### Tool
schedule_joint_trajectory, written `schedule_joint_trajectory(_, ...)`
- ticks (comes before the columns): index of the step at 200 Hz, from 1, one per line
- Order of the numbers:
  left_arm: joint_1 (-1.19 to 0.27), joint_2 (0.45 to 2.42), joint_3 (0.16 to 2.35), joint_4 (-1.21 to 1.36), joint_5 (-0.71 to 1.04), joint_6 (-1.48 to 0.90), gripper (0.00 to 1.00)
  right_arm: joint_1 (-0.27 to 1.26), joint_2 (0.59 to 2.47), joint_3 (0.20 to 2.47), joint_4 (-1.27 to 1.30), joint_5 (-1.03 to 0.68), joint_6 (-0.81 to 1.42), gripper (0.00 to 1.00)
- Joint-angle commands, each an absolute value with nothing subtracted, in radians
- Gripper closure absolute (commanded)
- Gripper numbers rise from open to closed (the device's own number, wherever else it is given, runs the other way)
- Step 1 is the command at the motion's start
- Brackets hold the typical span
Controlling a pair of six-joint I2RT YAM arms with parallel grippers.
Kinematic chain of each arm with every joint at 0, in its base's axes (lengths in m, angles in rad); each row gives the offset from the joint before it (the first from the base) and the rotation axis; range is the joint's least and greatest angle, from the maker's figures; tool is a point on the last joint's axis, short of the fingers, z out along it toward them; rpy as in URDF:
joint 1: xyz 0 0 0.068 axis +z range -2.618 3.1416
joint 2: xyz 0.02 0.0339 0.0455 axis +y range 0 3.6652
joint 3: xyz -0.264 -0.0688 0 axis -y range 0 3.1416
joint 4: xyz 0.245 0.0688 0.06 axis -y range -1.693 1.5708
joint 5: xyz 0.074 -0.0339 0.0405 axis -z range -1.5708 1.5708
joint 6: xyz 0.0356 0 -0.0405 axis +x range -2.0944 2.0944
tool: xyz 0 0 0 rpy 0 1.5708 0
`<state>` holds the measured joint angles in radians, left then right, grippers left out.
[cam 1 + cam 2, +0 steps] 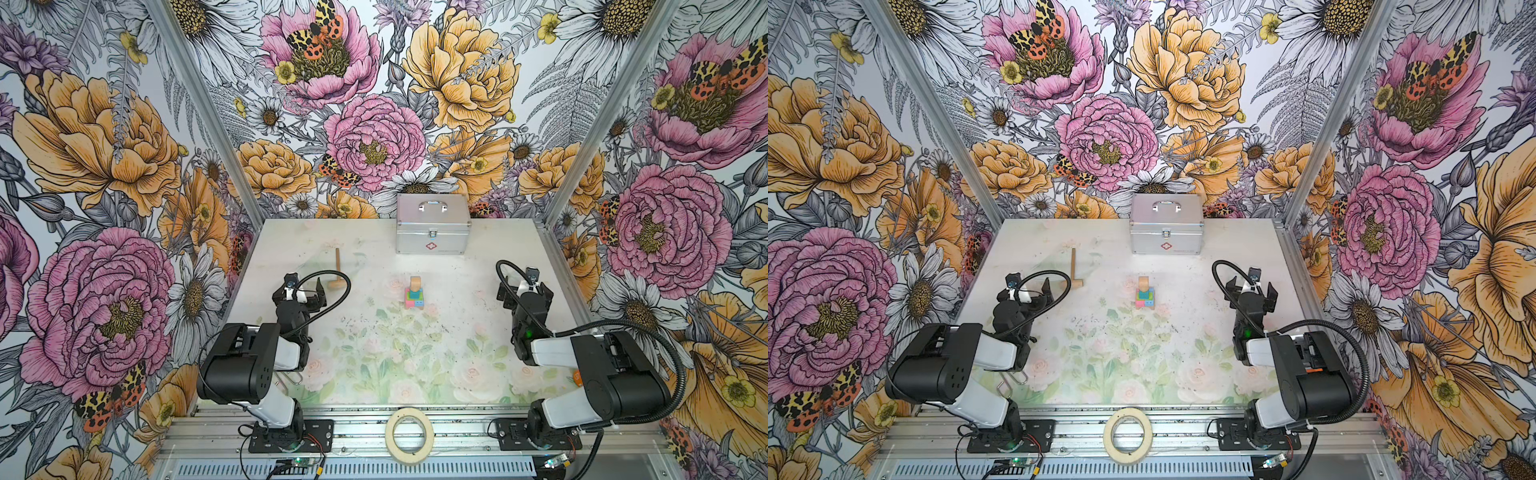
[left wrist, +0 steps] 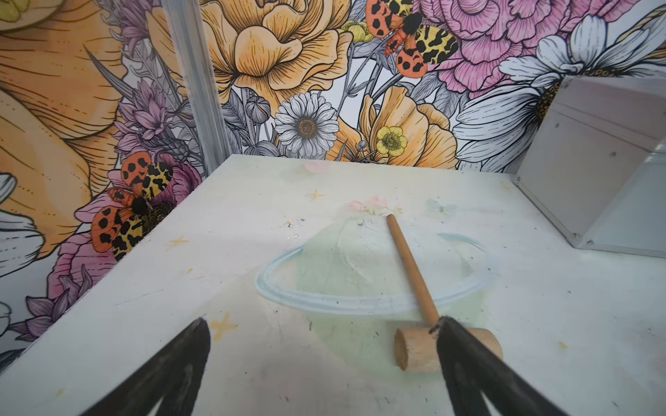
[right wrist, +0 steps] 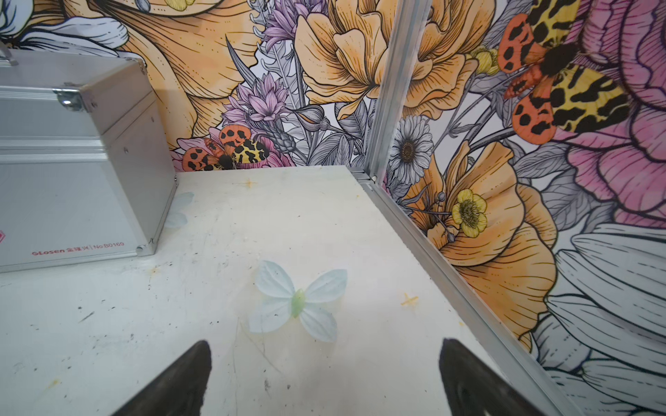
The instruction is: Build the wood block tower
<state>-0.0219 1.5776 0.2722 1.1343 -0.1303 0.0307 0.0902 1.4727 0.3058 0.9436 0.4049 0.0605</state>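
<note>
Tower: the tower (image 1: 414, 294) (image 1: 1144, 294) is a small upright stack. It has pink, light blue and tan at the base and green and teal above, with a tan block (image 1: 415, 284) topmost.
Tower place: mid-surface (image 1: 374, 332), in front of the case (image 1: 432, 224), between the two arms and well apart from each claw.
Left claw: the left claw (image 1: 301, 291) (image 2: 322, 324) is released, its jaws spread wide with nothing between them. It sits just beside the mallet (image 2: 411, 266) head.
Right claw: the right claw (image 1: 525, 287) (image 3: 324, 345) is released, spread wide and empty, over bare surface near the right wall.
Tape roll: the tape roll (image 1: 409, 434) lies at the front edge.
</note>
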Motion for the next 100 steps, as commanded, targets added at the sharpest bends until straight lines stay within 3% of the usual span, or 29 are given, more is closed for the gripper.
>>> schedule_joint_trajectory(1,-0.012,1.554,0.347,0.995,-0.035,0.057,0.01,0.079,1.479,0.333,0.944,0.331,0.046,0.00)
schedule_joint_trajectory(38,0.006,1.553,0.370,0.960,-0.016,0.038,0.01,0.037,1.534,0.353,0.947,0.164,0.036,0.00)
schedule_joint_trajectory(100,-0.003,1.555,0.377,0.948,-0.133,0.007,0.01,0.001,1.535,0.388,0.866,0.191,0.094,0.00)
